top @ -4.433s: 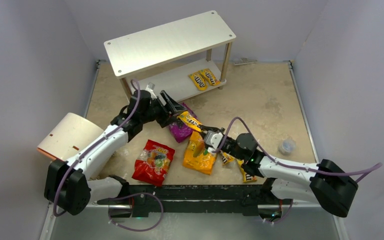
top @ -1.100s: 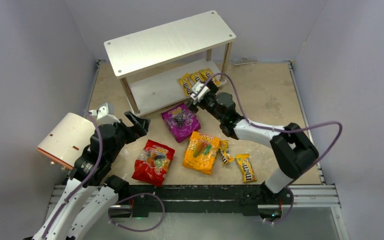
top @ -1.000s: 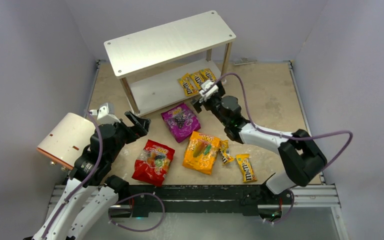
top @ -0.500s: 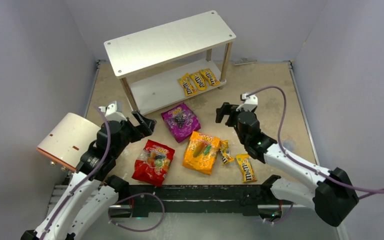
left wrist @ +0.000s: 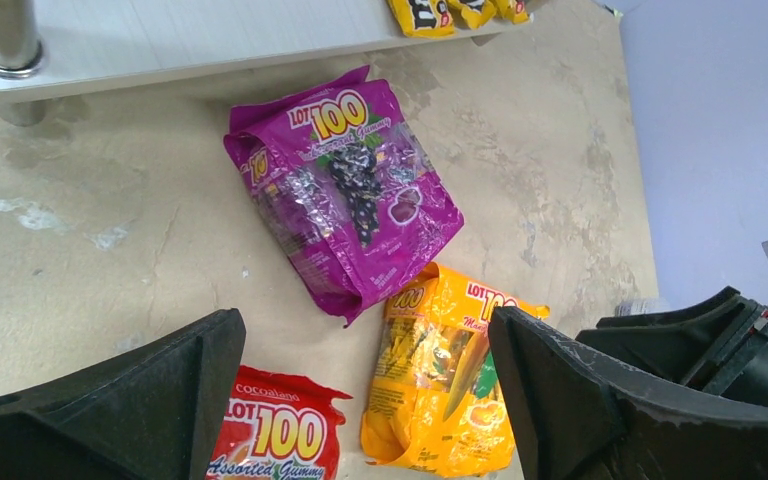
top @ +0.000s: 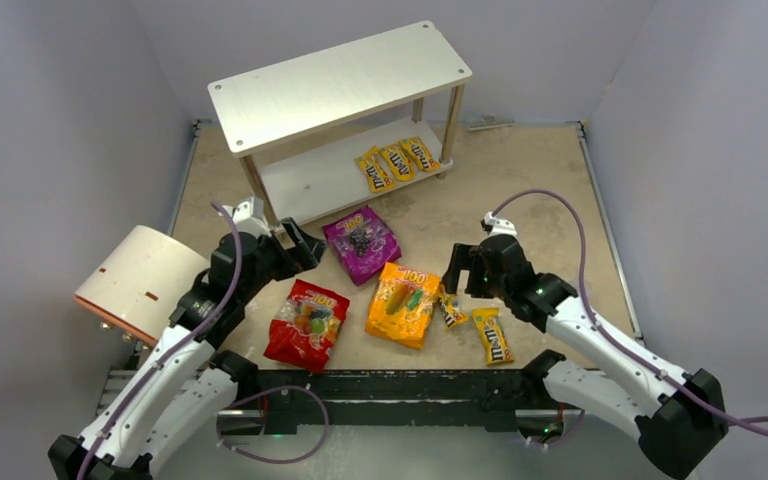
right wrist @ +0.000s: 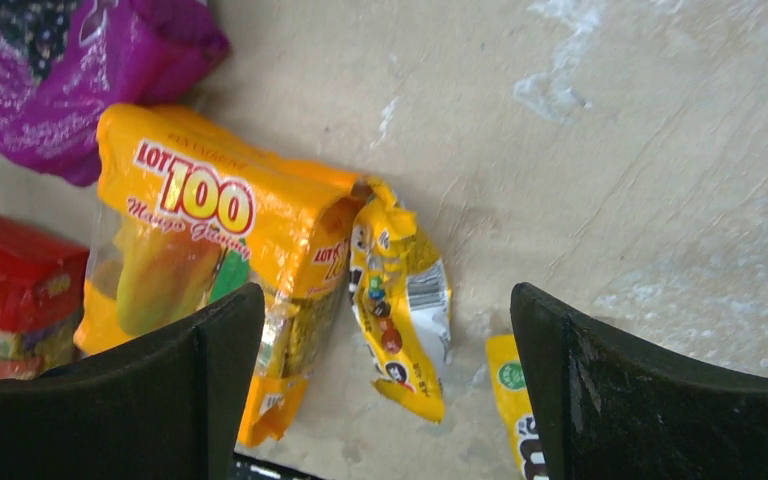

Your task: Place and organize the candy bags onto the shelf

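Observation:
The shelf [top: 340,85] stands at the back, with three yellow M&M's packets [top: 397,160] lying on its lower board [left wrist: 160,35]. On the floor lie the purple bag [top: 360,243] [left wrist: 345,195], the orange bag [top: 400,303] [right wrist: 200,230] and the red bag [top: 307,322] [left wrist: 270,440]. A crumpled yellow packet [top: 450,305] [right wrist: 400,300] leans on the orange bag, and another packet [top: 492,335] [right wrist: 520,420] lies to its right. My left gripper [top: 295,245] [left wrist: 365,340] hovers open just left of the purple bag. My right gripper [top: 463,268] [right wrist: 385,300] hangs open over the crumpled packet, holding nothing.
A cream cylinder with an orange rim [top: 140,280] lies at the left beside my left arm. The shelf's metal leg [left wrist: 0,30] stands near the purple bag. Walls close in the left, back and right sides.
My right gripper has drawn back from the shelf's lower board toward the near side, over the loose packets. My left gripper has moved forward and right toward the purple bag.

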Action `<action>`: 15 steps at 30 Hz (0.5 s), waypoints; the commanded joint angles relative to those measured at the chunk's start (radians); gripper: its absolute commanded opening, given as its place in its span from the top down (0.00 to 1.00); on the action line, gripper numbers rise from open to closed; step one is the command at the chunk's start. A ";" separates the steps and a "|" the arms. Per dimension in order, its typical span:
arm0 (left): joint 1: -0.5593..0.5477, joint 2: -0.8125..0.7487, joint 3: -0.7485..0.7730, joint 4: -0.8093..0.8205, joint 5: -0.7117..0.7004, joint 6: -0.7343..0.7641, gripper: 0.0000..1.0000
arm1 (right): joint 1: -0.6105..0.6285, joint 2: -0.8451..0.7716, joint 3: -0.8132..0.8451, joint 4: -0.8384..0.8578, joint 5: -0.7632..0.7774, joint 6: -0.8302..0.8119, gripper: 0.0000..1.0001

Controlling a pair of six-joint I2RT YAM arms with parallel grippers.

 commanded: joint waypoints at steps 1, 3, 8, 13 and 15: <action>0.007 0.032 -0.012 0.090 0.054 0.017 0.01 | 0.000 -0.006 -0.016 -0.073 -0.137 0.030 0.09; 0.007 0.045 -0.010 0.099 0.061 0.021 0.01 | 0.001 0.032 -0.031 -0.056 -0.150 0.036 0.15; 0.006 0.067 -0.001 0.117 0.072 0.030 0.01 | 0.000 0.135 -0.051 -0.033 -0.157 0.040 0.22; 0.007 0.082 -0.002 0.124 0.085 0.033 0.01 | -0.001 0.189 -0.088 0.040 -0.135 0.060 0.25; 0.007 0.087 -0.004 0.131 0.087 0.032 0.01 | -0.001 0.204 -0.096 0.067 -0.104 0.069 0.27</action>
